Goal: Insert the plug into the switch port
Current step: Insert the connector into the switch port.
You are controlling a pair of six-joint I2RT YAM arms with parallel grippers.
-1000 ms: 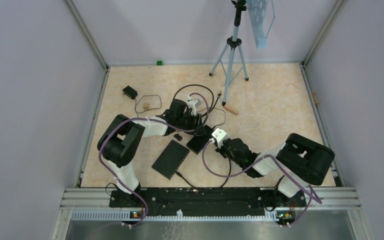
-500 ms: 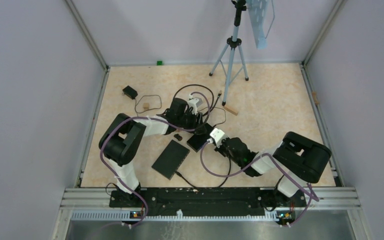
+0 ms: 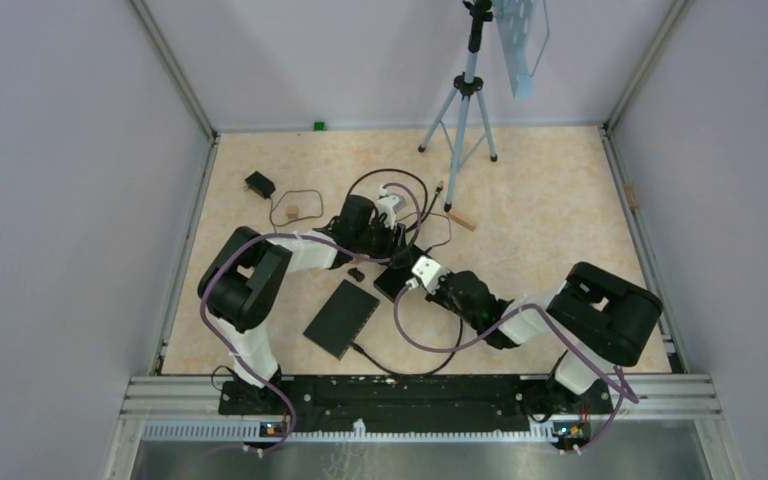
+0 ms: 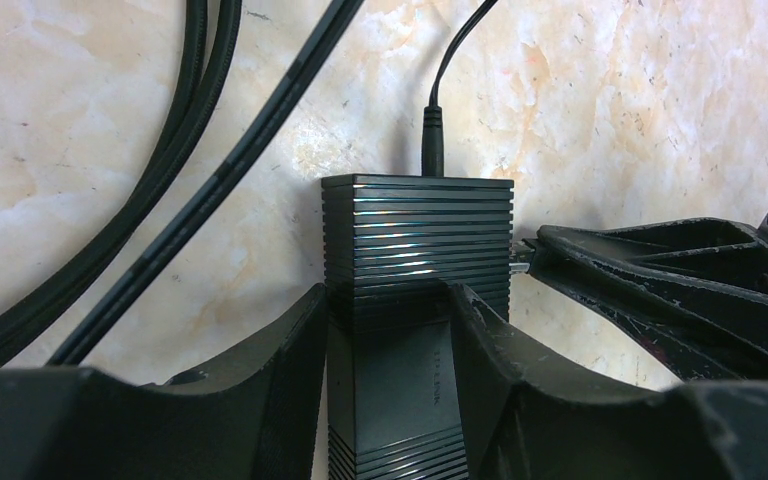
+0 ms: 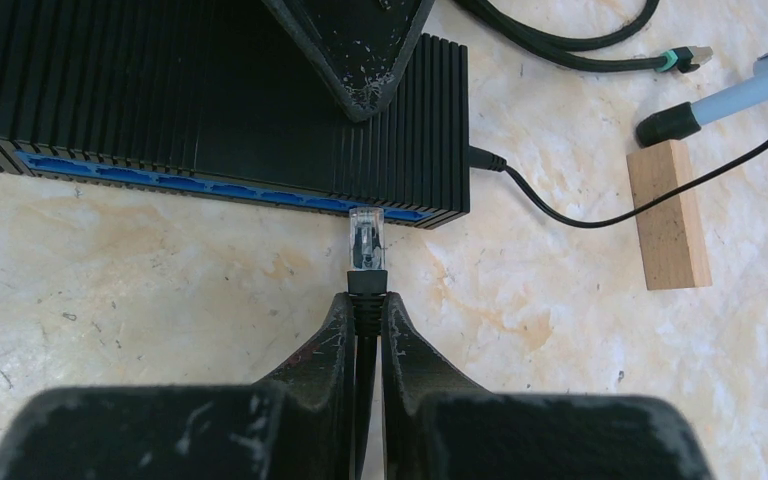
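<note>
at the tips of your right claw [image 5: 365,310], the plug [image 5: 367,240] was pinched tight by its boot, its clear end just at the blue port row [image 5: 210,190] of the switch [image 5: 160,100] on the tabletop [image 5: 160,300]. your left claw [image 4: 390,330] clamped the switch body. a slightly skewed plug could catch a port edge and shove the switch. you couldn't tell whether the end had entered.

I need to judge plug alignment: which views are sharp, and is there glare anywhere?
Right wrist: plug and switch ports sharp, right gripper near the lens soft. Left wrist: glare streak on the switch's ribs, left gripper blurred. Top external: even light, plug too small to judge.
</note>
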